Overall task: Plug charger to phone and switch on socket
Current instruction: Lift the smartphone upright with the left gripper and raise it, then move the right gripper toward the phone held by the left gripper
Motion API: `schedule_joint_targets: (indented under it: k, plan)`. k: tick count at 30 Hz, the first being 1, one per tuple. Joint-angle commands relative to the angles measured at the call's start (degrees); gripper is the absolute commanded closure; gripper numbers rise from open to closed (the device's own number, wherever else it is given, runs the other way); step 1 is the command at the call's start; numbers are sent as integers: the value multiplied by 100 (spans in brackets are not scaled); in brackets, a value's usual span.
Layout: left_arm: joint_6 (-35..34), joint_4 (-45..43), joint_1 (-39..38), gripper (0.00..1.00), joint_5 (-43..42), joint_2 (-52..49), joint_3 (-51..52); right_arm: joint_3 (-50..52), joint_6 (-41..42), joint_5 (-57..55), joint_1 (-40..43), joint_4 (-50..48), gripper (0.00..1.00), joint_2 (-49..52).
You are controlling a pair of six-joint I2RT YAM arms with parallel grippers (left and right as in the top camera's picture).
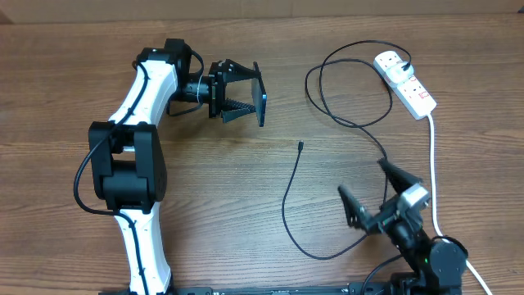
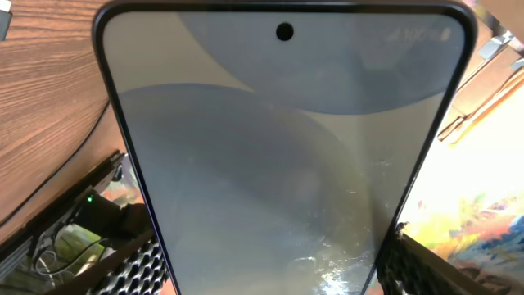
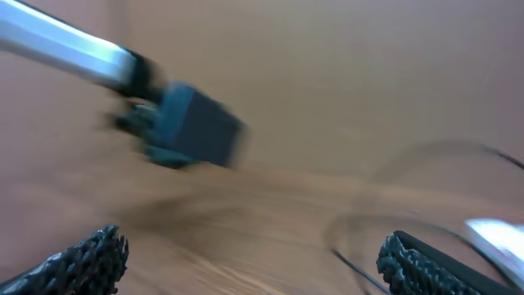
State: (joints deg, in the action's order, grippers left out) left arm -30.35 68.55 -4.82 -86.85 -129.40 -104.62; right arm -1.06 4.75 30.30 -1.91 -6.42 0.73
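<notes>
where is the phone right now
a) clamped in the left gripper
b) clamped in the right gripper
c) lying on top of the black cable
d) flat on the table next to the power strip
a: overhead, the phone stands on edge between the fingers of the left gripper, and its screen fills the left wrist view; the right gripper is open and empty.

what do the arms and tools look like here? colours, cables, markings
The left arm has white links, black joints and a black cable along it. The right arm shows mostly black, with a pale block at the wrist. The left tool and right tool are black, two-fingered, with ribbed pads.
</notes>
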Motion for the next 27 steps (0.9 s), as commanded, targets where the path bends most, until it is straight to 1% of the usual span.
schedule_joint_targets:
  k: [1,3,4,6,7,8,10,14,16,17,19,22,24,26,27]
  plan:
    - [-120,0,37,26,-369,-4,-195,39,911,1246,-28,-883,0,-57]
    - [-120,-2,39,26,-369,-4,-195,-127,1045,1239,-26,-1316,0,-55]
    - [-120,0,39,26,-369,-4,-195,-358,1012,1169,-24,-1287,0,-37]
    - [-122,-2,39,25,-369,-4,-195,-732,964,970,-22,-901,0,66]
    - [-120,-2,39,25,-369,-4,-195,-979,798,909,-22,-575,0,173]
    - [-120,0,39,25,-369,-4,-195,-1567,295,872,-22,267,0,538]
    - [-127,0,39,25,-369,-4,-195,-2199,-181,879,-22,1121,0,1054]
    - [-166,0,39,25,-369,-4,-195,-3541,-1060,874,-22,2883,0,2435]
    - [-166,0,39,25,-369,-4,-195,-4360,-1257,883,-24,3768,0,3453]
    - [-164,-2,39,25,-369,-4,-195,-4621,-1252,975,-33,3995,0,3821]
    - [-164,0,42,25,-369,-4,-195,-4986,-1226,1545,-33,4286,0,4422]
    - [-164,2,39,25,-369,-4,-195,-5230,-1231,2997,-33,4284,0,5149]
    - [-164,0,39,25,-369,-4,-195,-5237,-1233,4052,-33,3963,0,5545]
    - [-164,0,39,25,-369,-4,-195,-5237,-1207,4660,-35,3390,0,5880]
    - [-164,0,39,25,-369,-4,-195,-5239,-960,4710,-44,3106,0,6015]
